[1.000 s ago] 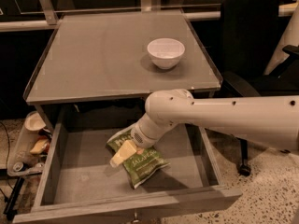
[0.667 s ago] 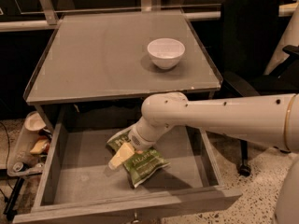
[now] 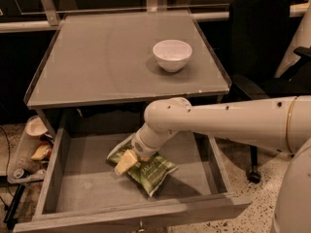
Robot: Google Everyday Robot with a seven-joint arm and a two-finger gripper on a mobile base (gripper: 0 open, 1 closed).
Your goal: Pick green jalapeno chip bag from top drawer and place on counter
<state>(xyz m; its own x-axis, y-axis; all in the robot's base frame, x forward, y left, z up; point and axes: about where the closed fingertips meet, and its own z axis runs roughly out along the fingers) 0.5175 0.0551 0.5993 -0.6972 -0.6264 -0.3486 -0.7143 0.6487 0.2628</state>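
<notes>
Tool: down inside the top drawer, resting on the left part of the green jalapeno chip bag; we cannot tell whether it is clenched on the bag or released.

Bag: flat on the drawer floor, below the middle of the desk's front edge, not lifted.

Drawer: pulled out beneath the front edge of the desk.

White bowl: upright on the desk, toward its right edge.

Arm: reaches in from the right, past the desk's front right corner.

Progress, as we judge it: drawer open, reach made. Remaining: a confirmed grasp, the lift, the carry over the front edge, the setting-down on the desk.
</notes>
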